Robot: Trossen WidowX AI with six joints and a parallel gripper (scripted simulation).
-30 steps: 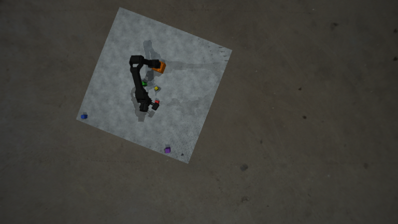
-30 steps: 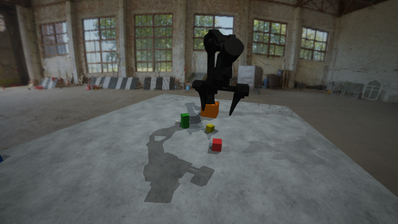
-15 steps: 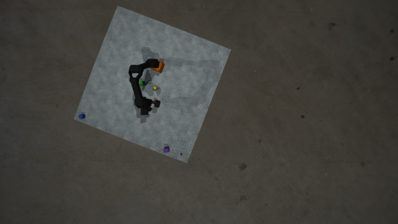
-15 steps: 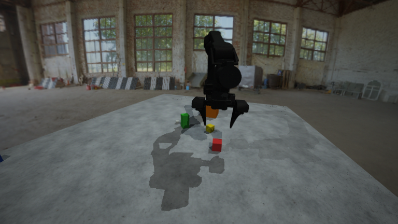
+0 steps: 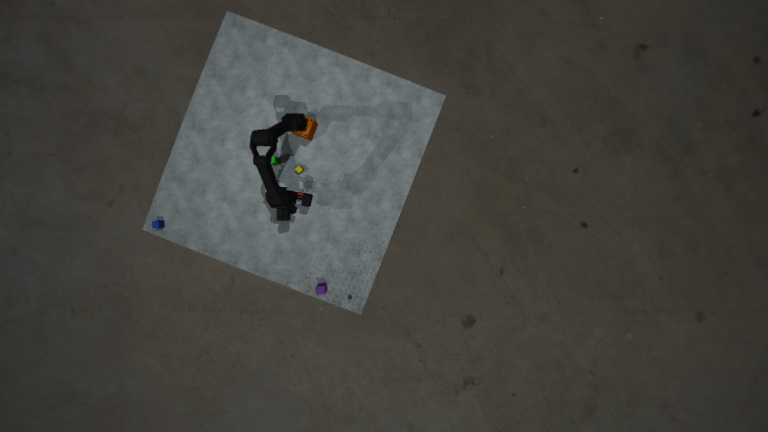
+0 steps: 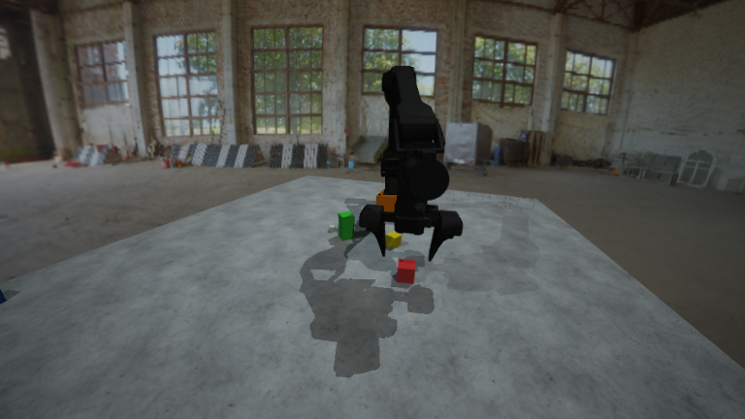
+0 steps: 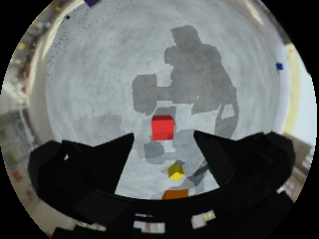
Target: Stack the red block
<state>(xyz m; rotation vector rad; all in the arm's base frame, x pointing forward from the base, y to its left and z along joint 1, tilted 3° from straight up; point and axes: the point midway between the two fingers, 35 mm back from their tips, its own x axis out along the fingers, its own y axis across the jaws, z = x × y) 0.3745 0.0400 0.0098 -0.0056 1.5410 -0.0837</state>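
Note:
The red block (image 6: 405,271) (image 7: 162,128) sits on the grey table. In the top view only slivers of it show beneath the gripper. My gripper (image 6: 406,258) (image 7: 163,134) is open and empty, fingers pointing down. It hangs above the red block, which shows midway between the fingertips in the wrist view. The green tower (image 6: 345,226) (image 5: 275,160) stands upright, left of and behind the red block in the exterior view. Nothing shows on its top there. In the wrist view the tower is almost wholly hidden behind the right finger.
A small yellow block (image 5: 299,169) (image 6: 393,240) (image 7: 175,172) lies between the red block and the orange arm base (image 5: 307,129) (image 6: 386,201) (image 7: 175,194). A blue block (image 5: 158,224) (image 7: 279,66) and a purple block (image 5: 321,288) (image 7: 92,2) lie far off near the table's edges.

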